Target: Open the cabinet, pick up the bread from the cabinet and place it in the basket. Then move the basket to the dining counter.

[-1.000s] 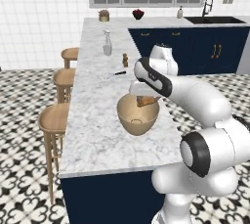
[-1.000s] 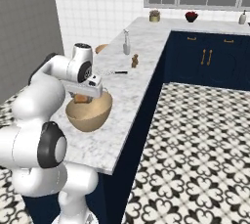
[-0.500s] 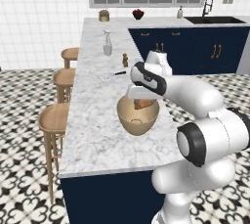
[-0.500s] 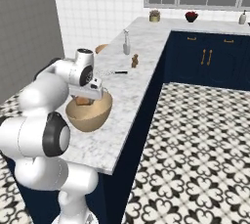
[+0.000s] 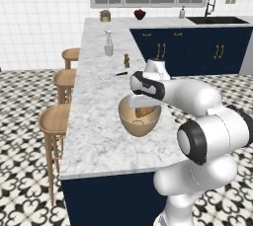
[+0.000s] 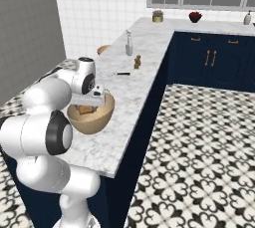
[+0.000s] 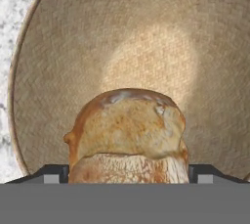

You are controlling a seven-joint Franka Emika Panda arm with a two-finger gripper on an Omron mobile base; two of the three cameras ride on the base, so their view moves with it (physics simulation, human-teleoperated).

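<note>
Here the basket (image 5: 140, 119) sits on the marble dining counter (image 5: 94, 136), near its edge on the robot's side, with the arm bent over it so the gripper (image 5: 143, 105) points down into the bowl. The bread (image 7: 128, 137) is inside the basket, and in the hand view it sits between the 2 dark fingertips (image 7: 53, 174), which stand wide apart at either side of it; the jaws are closed on the wide roll and hold it. In the right base view the basket (image 6: 94, 121) shows the bread (image 6: 85, 109) as a brown lump just under the hand (image 6: 92, 97). Farther along the counter stand a clear bottle (image 5: 108, 44) and a small brown shaker (image 5: 126, 60), with a dark-handled knife (image 5: 114, 75) lying between them and the basket. 3 wooden stools (image 5: 54, 119) line the far side of the counter
</note>
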